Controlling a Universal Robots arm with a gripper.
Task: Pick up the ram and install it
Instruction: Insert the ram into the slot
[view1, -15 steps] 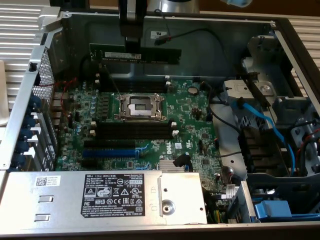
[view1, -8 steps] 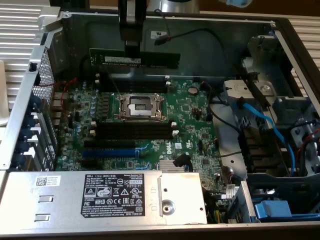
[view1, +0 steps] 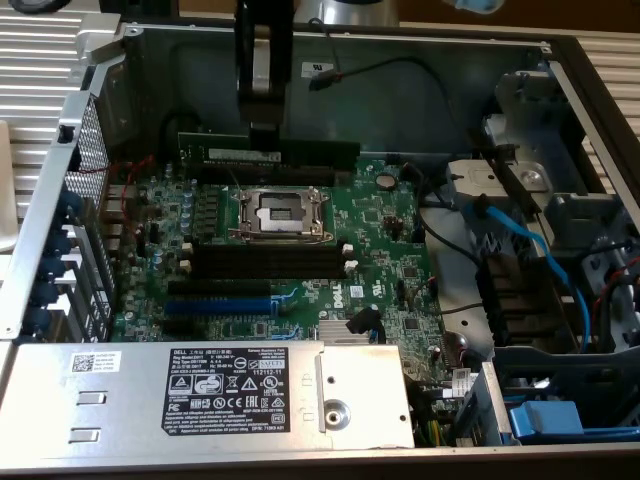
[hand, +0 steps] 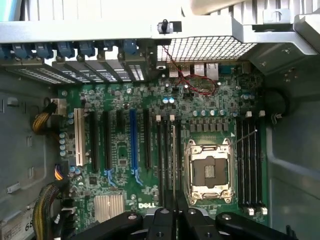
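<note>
While the gripper (view1: 265, 132) holds the ram (view1: 310, 152) over the open case (view1: 420, 80), the step in hand reads as carrying to the slot: pick-up done, seating not yet done.

Ram: green stick with black chips and a white label close to the jaws. It lies level, with its long edge running across the exterior view. In that view it appears above the far side of the socket (view1: 278, 212). It hangs clear of the board (view1: 385, 225) and touches no slot yet.

Jaws: clamped on the ram near its middle, gripping the upper edge, with both ends of the stick free. In the wrist view the gripper (hand: 175, 220) shows the ram (hand: 173, 155) edge-on. It is a thin line running out from between the jaws, parallel to the second bank (hand: 250, 165) beyond the socket (hand: 209, 172).

Board: green. The black slots (view1: 265, 262) with white end clips lie on the near side of the socket. The blue slot (view1: 218, 305) is nearer the power supply (view1: 200, 395).

What remains, by judgement: seating calls for the lower edge square over one black slot and parallel along its whole length. With the clips open, it then needs a straight, even press. A tilt could jam one end.
</note>
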